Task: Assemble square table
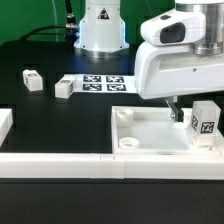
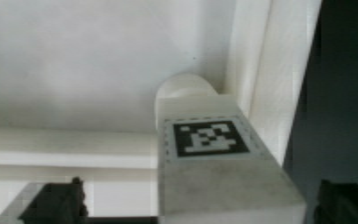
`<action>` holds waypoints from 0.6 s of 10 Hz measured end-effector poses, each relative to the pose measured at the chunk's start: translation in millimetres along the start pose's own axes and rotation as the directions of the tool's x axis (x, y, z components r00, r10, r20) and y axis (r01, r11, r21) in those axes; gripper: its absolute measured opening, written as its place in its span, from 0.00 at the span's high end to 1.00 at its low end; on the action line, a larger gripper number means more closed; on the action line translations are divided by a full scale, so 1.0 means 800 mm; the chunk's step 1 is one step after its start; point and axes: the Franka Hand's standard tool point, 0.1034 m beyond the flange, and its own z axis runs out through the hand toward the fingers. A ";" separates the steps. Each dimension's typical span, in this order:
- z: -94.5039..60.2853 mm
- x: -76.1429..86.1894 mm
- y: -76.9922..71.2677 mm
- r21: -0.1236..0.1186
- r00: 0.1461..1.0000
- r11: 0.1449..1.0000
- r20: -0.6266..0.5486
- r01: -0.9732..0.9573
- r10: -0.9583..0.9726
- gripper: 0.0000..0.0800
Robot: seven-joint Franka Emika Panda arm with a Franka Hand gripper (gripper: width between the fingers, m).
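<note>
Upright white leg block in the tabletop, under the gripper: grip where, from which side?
From straight above, likely. The small white tagged leg block stands upright in the large white square tabletop, top free; the raised rim crowds any sideways approach. Pinch its upper part across the two faces flanked by the open two-finger gripper.

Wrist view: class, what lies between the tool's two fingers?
A white tagged leg stands between the open tool's fingers, with the tabletop behind it. The wrist view shows this plainly.
</note>
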 end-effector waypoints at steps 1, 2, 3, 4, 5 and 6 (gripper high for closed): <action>0.000 0.000 0.000 0.000 1.000 1.000 0.000 -0.012 0.012 0.29; 0.000 0.000 0.000 0.000 1.000 1.000 0.000 -0.016 0.016 0.48; 0.000 0.000 0.000 0.001 0.996 0.996 0.001 -0.092 0.092 0.48; 0.001 0.000 -0.001 0.001 0.988 0.988 0.001 -0.156 0.156 0.64; 0.001 0.000 -0.001 0.001 0.981 0.981 0.001 -0.192 0.192 0.64; 0.001 0.001 0.000 0.009 0.956 0.956 -0.003 -0.294 0.294 0.64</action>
